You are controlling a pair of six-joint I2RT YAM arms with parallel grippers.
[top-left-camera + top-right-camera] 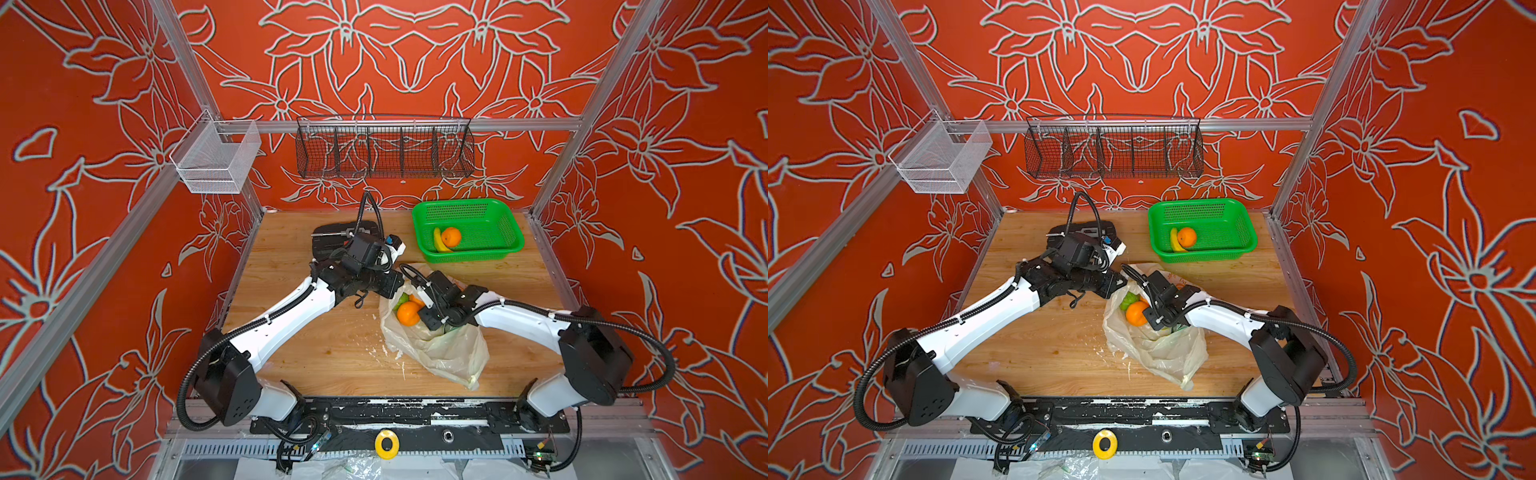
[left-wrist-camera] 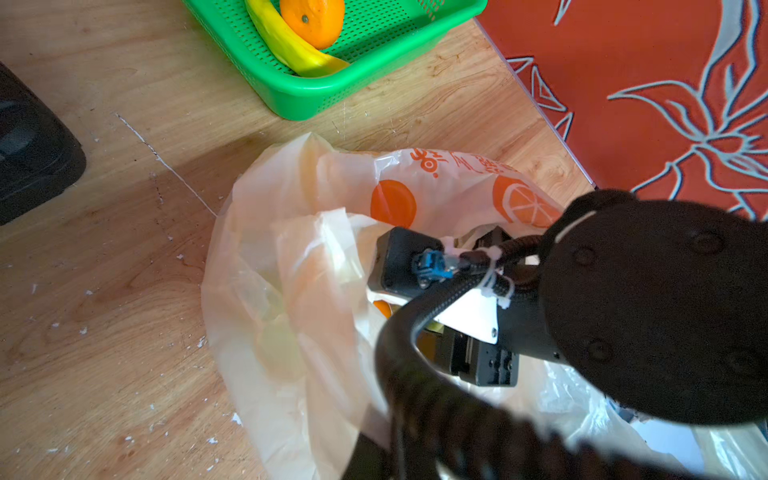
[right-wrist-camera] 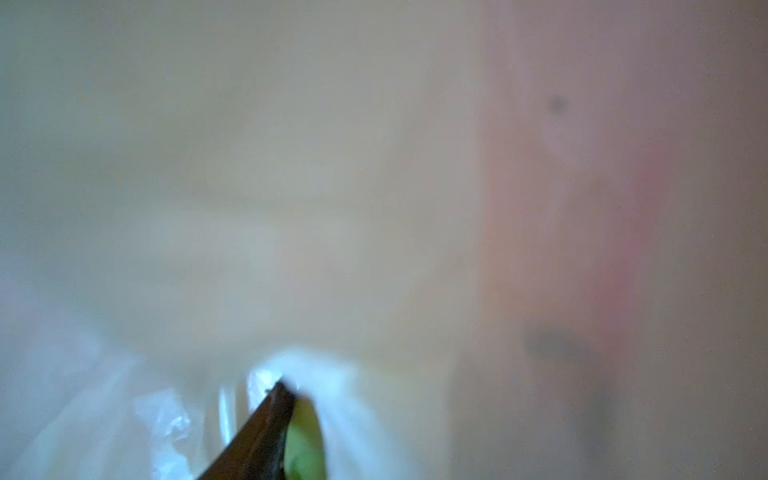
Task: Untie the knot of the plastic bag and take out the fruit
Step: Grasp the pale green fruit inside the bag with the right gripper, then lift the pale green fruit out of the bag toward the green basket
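Observation:
The plastic bag [image 1: 449, 353] lies open on the wooden table, cream-white with orange-slice prints [image 2: 523, 203]. The knot is out of view. In the bag's mouth sit an orange fruit [image 1: 408, 313] and a green one [image 1: 401, 300], seen in both top views. My left gripper [image 1: 391, 290] is shut on the bag's rim at its far-left edge and holds it up. My right gripper [image 1: 436, 326] reaches down into the bag beside the orange. In the blurred right wrist view one dark finger [image 3: 266, 428] lies against something green [image 3: 305, 440]; the other finger is hidden.
A green basket [image 1: 505, 245] at the back right holds an orange [image 1: 451, 237] and a banana [image 1: 439, 242]. A black device [image 1: 328, 239] lies behind my left arm. A black wire rack [image 1: 384, 149] and a white mesh bin [image 1: 216, 162] hang on the rails.

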